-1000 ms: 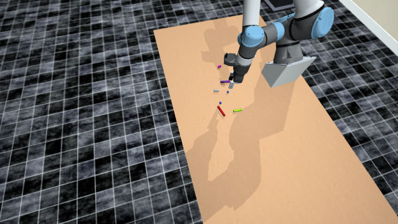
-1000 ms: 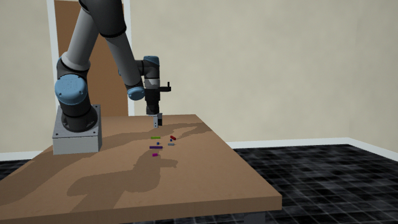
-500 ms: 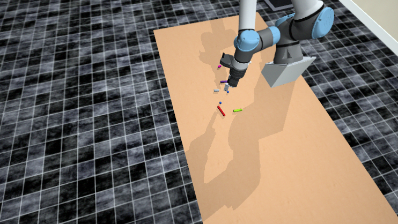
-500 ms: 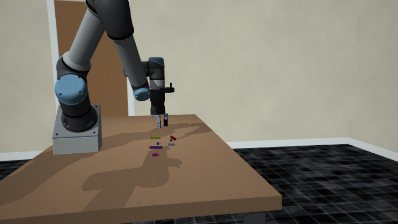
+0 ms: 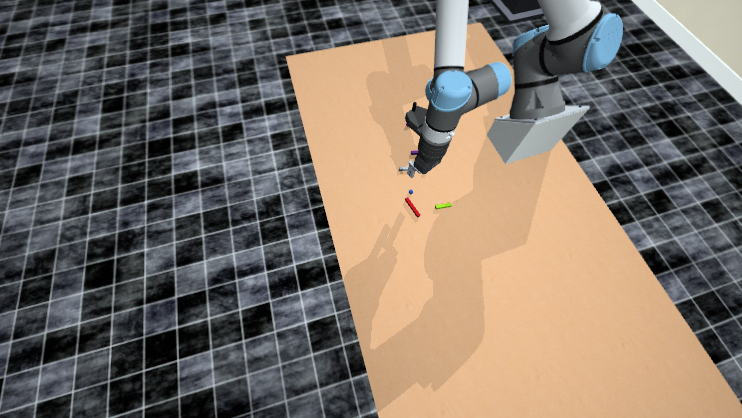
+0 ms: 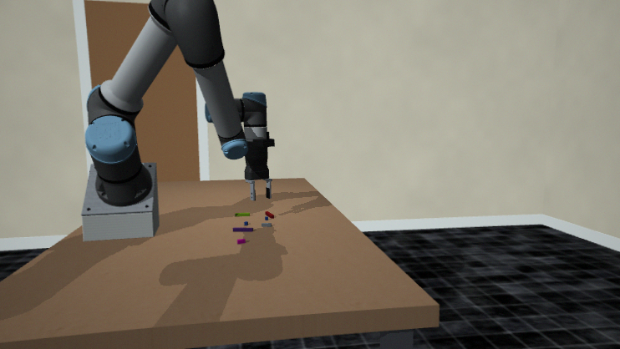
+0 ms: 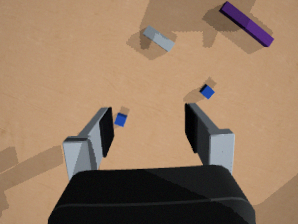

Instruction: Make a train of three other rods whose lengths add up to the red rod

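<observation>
A UR7e's gripper [image 6: 261, 190] hangs over the tan table [image 6: 347, 260] with its fingers spread wide and nothing between them, above a loose scatter of rods. No train has been started. In the exterior view the lime rod [image 6: 241, 214] lies at the far left of the cluster and the red rod [image 6: 269, 214] at the far right. The purple rod [image 6: 242, 229], grey rod [image 6: 266, 225] and magenta rod [image 6: 241, 240] lie nearer the camera.

The wrist camera shows one blue rod [image 7: 120, 119] just inside the left-hand finger [image 7: 100, 137] and a second blue rod [image 7: 208, 91] beyond the right-hand fingertip.

Only lime plus the two blues add up to red's length, so this looks like the approach to a first pick, probably of the blue piece between the fingers. That piece sits off-centre, so the next move calls for a small sideways shift, a straight descent and a gentle close, then a carry to one end of the lime rod.
</observation>
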Robot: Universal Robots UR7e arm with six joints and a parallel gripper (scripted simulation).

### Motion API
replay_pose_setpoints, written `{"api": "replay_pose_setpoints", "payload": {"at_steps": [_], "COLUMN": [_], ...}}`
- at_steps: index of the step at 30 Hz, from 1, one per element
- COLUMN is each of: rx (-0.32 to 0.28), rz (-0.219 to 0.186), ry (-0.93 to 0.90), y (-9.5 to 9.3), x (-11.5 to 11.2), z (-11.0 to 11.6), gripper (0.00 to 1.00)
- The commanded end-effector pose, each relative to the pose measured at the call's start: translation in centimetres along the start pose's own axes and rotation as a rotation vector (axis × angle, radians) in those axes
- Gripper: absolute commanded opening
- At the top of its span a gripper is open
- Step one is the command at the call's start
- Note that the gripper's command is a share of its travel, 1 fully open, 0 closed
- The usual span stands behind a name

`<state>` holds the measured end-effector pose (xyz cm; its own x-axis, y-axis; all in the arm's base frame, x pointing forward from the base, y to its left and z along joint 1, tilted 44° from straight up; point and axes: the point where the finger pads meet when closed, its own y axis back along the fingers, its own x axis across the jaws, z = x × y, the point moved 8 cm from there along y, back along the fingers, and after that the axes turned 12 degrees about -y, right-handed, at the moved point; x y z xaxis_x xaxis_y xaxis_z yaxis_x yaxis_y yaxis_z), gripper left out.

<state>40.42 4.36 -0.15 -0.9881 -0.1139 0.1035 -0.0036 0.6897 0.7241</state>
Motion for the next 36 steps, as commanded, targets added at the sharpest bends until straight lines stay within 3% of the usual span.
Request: {"api": "replay_pose_setpoints", "payload": {"at_steps": [1, 8, 21, 22, 36], "rx": [0.007, 0.008, 0.009, 0.009, 0.009], "rz": [0.009, 0.009, 0.008, 0.008, 0.008], "ry": [-0.167, -0.343, -0.408, -0.408, -0.408], "y": [-0.3, -0.7, -0.9, -0.9, -0.9], "x": [-1.1, -2.1, -2.5, -2.5, -2.5], "z": [0.6, 1.4, 1.8, 1.8, 1.8], "gripper": [1.00, 1.00, 1.00, 0.54, 0.54]}}
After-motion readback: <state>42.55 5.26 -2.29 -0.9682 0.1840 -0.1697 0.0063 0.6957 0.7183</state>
